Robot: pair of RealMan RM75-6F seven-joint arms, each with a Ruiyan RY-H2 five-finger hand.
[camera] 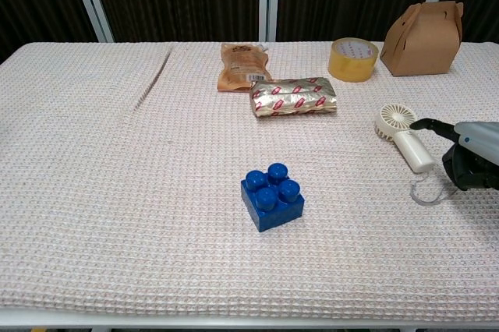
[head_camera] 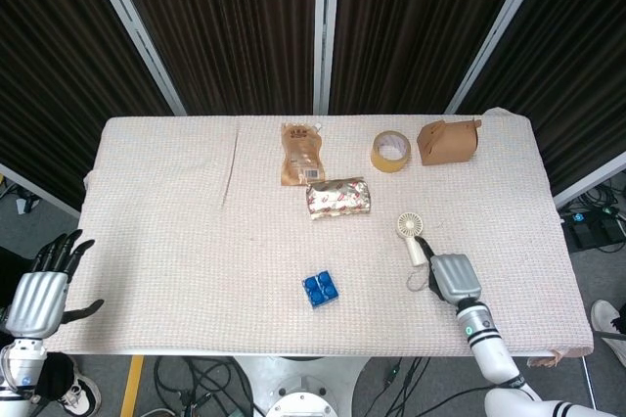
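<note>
- Head view: right hand [head_camera: 452, 277] sits beside the handle of the small fan [head_camera: 412, 234], low over its wrist strap [head_camera: 419, 282]. Whether its fingers are open or curled cannot be told. Left hand [head_camera: 39, 290] hangs off the table's [head_camera: 176, 241] left edge, fingers spread, holding nothing.
- Chest view: right hand [camera: 468, 162] is just right of the fan [camera: 401, 134], one dark finger pointing at the handle. Likely step: reaching to press the fan's button; next, the extended finger must press it.
</note>
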